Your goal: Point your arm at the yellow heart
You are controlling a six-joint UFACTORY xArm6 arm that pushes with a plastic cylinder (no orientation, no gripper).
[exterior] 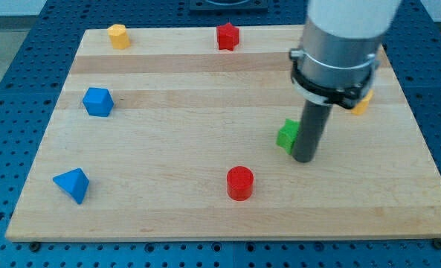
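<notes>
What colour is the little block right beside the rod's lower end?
Green. In the camera view, the green block sits just to the view's left of my tip.

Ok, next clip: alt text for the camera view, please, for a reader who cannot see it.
My tip rests on a wooden board, right beside a green block on its left. A yellow block peeks from behind the arm; another yellow block and a red block sit along the view's top, two blue blocks at left, a red cylinder near the bottom.

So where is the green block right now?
The green block sits right of the board's centre, touching the left side of my tip, up and to the right of the red cylinder.
</notes>
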